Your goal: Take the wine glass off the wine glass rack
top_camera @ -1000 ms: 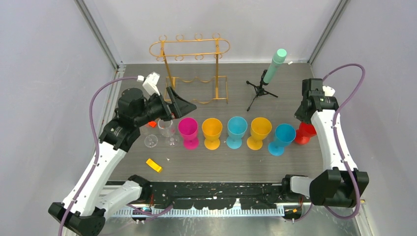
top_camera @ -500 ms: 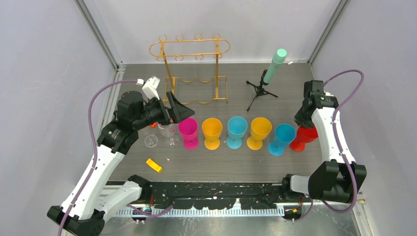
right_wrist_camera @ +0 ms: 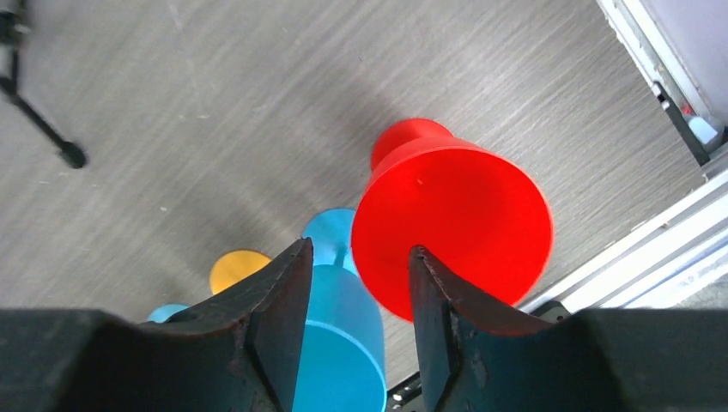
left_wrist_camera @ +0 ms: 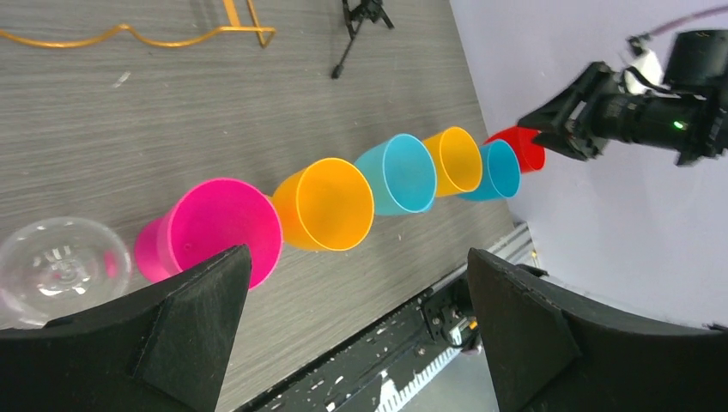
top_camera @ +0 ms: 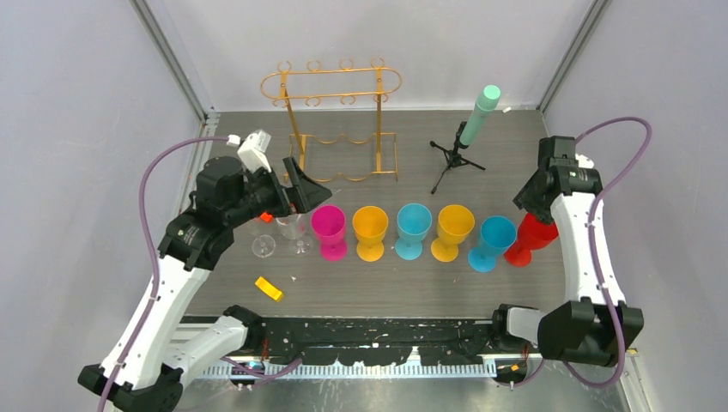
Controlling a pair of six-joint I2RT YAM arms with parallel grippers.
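Observation:
The gold wine glass rack (top_camera: 331, 94) stands at the back of the table, and no glass hangs on its top rail. A red wine glass (top_camera: 530, 237) stands upright at the right end of a row. My right gripper (top_camera: 532, 204) hovers just above it, open, with nothing held; in the right wrist view the red glass (right_wrist_camera: 452, 225) lies beyond the fingertips of this gripper (right_wrist_camera: 360, 247). My left gripper (top_camera: 311, 190) is open wide over the row's left end, empty (left_wrist_camera: 356, 253).
Pink (top_camera: 329, 227), orange (top_camera: 370, 228), cyan (top_camera: 413, 227), yellow (top_camera: 453, 228) and blue (top_camera: 494, 239) goblets stand in a row. Two clear glasses (top_camera: 292, 228) stand left of the pink one. A black tripod with a green cylinder (top_camera: 470, 124) stands back right. An orange block (top_camera: 269, 289) lies front left.
My right gripper has opened off the red glass, which now stands free on the table. My left arm has shifted slightly left.

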